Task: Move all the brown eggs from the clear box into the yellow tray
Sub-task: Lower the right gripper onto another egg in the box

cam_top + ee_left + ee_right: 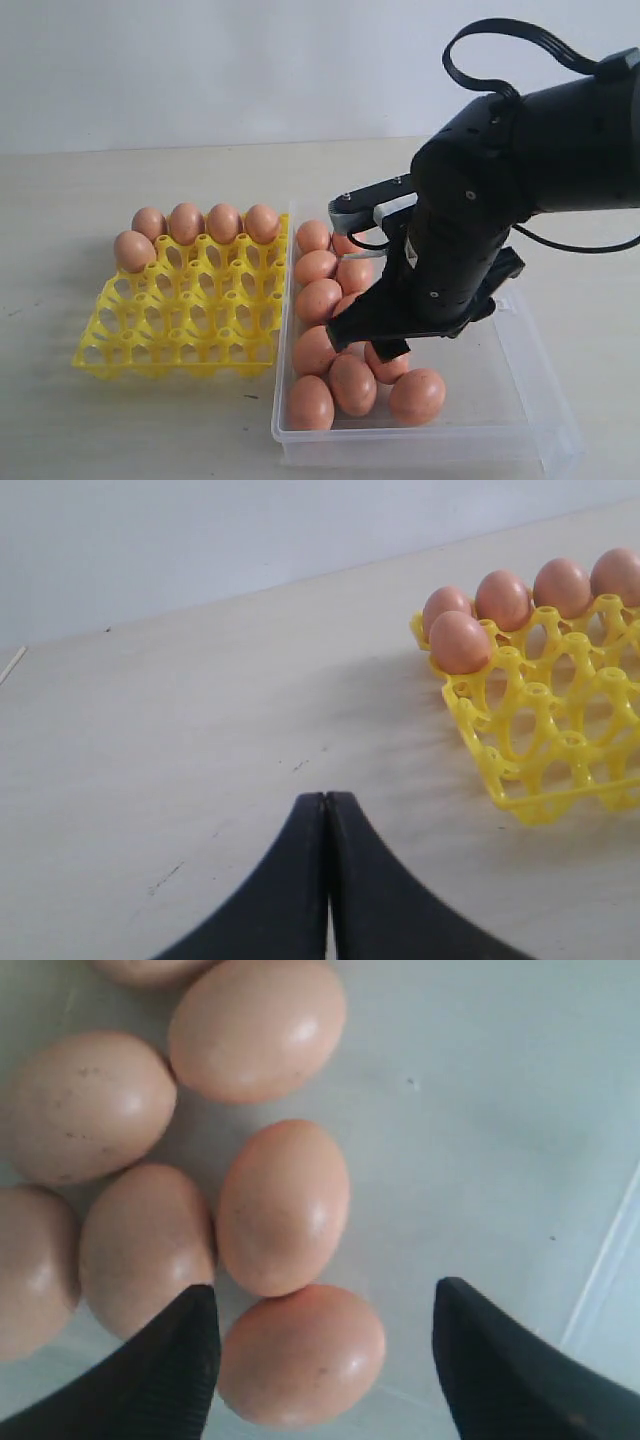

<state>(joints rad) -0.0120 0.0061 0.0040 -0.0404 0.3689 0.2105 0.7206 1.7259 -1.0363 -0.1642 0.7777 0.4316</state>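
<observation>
The yellow tray (180,330) holds several brown eggs (185,222) along its far row and left side. These eggs (460,640) and the tray (530,780) also show in the left wrist view. Several more brown eggs (352,385) lie in the left half of the clear box (500,400). My right gripper (368,340) hangs low inside the box, open. In the right wrist view one egg (300,1355) lies between the fingers of the right gripper (325,1288), close to one finger and clear of the other. My left gripper (326,798) is shut and empty over bare table beside the tray.
The box's right half (480,350) is bare plastic floor with low walls. The tray sits against the box's left wall. Pale tabletop (100,420) surrounds both. The right arm's black body (480,230) hides the box's middle and some eggs.
</observation>
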